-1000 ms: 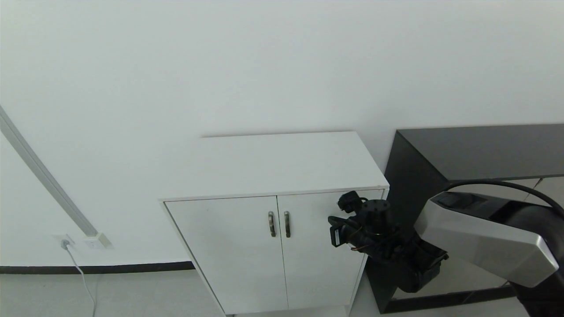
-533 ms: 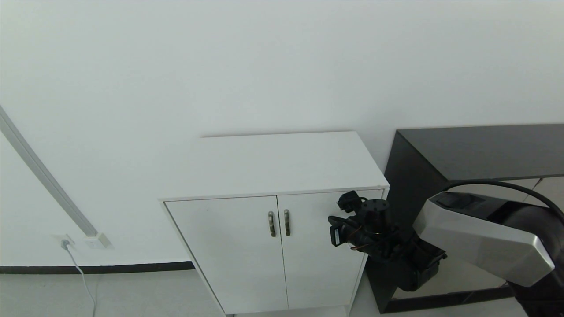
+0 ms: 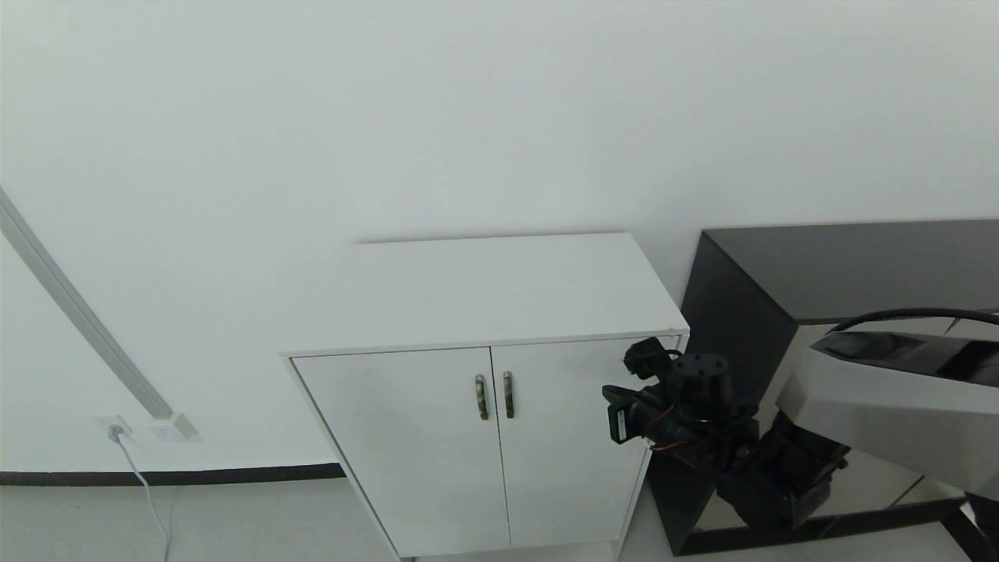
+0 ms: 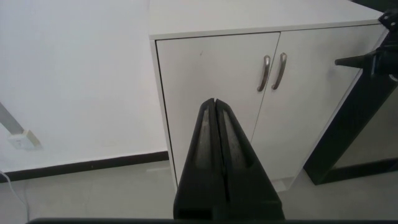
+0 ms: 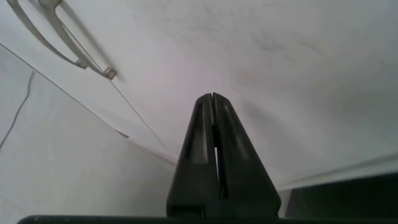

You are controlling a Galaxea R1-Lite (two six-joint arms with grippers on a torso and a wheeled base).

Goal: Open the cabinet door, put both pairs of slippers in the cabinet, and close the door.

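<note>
White wall (image 3: 499, 117) fills the background, with a grey cable duct (image 3: 78, 312) running slantwise down to a socket (image 3: 115, 429) at 8 o'clock in the head view. A cord (image 3: 148, 492) drops from the socket past the black skirting strip (image 3: 172, 474) to the pale floor (image 3: 234, 523).

The white cabinet (image 3: 499, 289) stands against the wall toward 6 o'clock from the middle of that view. Its left door (image 3: 406, 445) and right door (image 3: 562, 468) are both shut and meet at a thin seam. Two upright metal handles, the left handle (image 3: 481, 396) and the right handle (image 3: 508, 396), sit just beside each other on either side of the seam. A black sideboard (image 3: 843, 265) stands at 3 o'clock of the cabinet, close against its side.

The right gripper (image 5: 213, 98) is at 3 o'clock of the handles, in front of the right door's outer edge. Its fingers are pressed together with nothing between them and point at the door panel. Whether the tips touch the panel cannot be told. The left gripper (image 4: 214, 102) is held well back from the cabinet, facing the left door. Its fingers are likewise closed together and empty.
</note>
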